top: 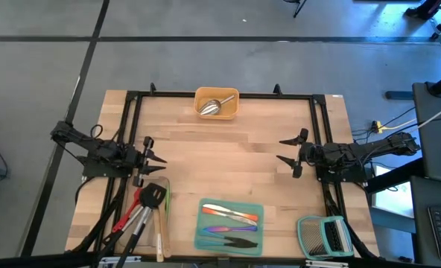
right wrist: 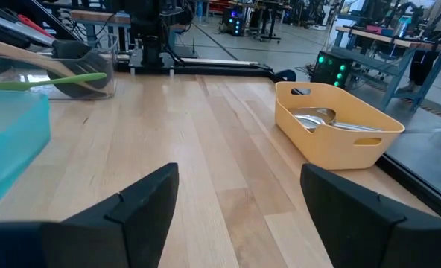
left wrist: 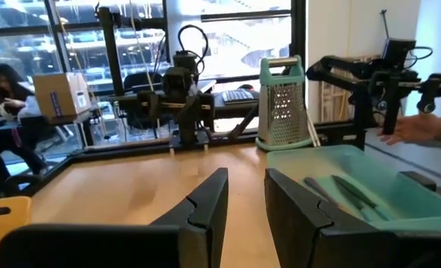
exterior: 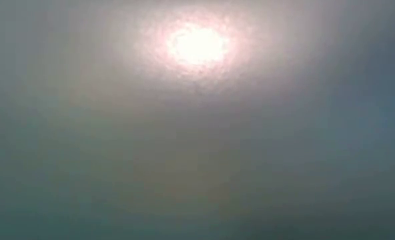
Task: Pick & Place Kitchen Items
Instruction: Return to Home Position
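left gripper at table's left edge, jaws apart, empty. right gripper at right edge, jaws wide apart, empty. steel scoop lies in yellow tray, far middle. black slotted turner, red-handled tools, wooden spoon in clear tray near left arm. cutlery in teal tray, front middle. green-framed grater front right.

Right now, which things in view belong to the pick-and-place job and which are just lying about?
Job: steel scoop in the yellow tray; black spatula, red-handled tools, wooden spoon in the clear bin; cutlery in the teal tray; green-framed grater. The left gripper and right gripper hang open, empty.

Lying about: person beyond the table.
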`<state>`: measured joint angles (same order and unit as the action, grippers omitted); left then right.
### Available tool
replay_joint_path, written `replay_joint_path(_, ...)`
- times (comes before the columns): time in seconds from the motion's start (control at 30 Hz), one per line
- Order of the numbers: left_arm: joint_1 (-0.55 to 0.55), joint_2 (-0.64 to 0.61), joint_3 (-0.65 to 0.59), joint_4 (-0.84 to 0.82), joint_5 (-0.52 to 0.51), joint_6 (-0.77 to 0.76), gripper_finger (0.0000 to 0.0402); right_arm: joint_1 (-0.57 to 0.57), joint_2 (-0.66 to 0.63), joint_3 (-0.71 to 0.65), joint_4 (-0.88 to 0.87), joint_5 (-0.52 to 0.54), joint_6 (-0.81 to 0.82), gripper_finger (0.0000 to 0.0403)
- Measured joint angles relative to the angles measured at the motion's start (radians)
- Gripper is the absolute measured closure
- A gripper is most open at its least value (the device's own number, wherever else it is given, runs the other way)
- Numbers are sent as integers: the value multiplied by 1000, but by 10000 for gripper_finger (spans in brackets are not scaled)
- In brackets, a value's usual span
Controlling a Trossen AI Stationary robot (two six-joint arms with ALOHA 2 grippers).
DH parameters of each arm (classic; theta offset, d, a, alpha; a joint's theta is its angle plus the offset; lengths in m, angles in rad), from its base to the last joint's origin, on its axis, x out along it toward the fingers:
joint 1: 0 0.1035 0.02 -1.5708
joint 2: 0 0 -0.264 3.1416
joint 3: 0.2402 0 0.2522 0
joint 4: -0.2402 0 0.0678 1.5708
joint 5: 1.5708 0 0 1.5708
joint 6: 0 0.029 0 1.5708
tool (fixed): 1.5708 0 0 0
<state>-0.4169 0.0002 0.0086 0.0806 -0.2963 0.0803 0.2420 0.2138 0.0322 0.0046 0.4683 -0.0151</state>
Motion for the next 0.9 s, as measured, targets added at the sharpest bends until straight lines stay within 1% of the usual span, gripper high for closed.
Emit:
replay_joint_path(0.17, 27, 0, 0, -21, -6, 16, 316, 0, 0, 0, -1, 0, 0, 117)
replay_joint_path(0.4, 153, 2, 0, -27, 4, 3, 316, 0, 0, 0, -1, 0, 0, 116)
replay_joint_path(0.53, 208, 39, 0, -27, 5, -23, 316, 0, 0, 0, -1, 0, 0, 116)
replay_joint_path(0.7, 231, 64, 0, -27, 4, -33, 316, 0, 0, 0, -2, 0, 0, 116)
replay_joint_path(0.9, 231, 68, 0, -27, 4, -33, 316, 0, 0, 0, -1, 0, 0, 116)
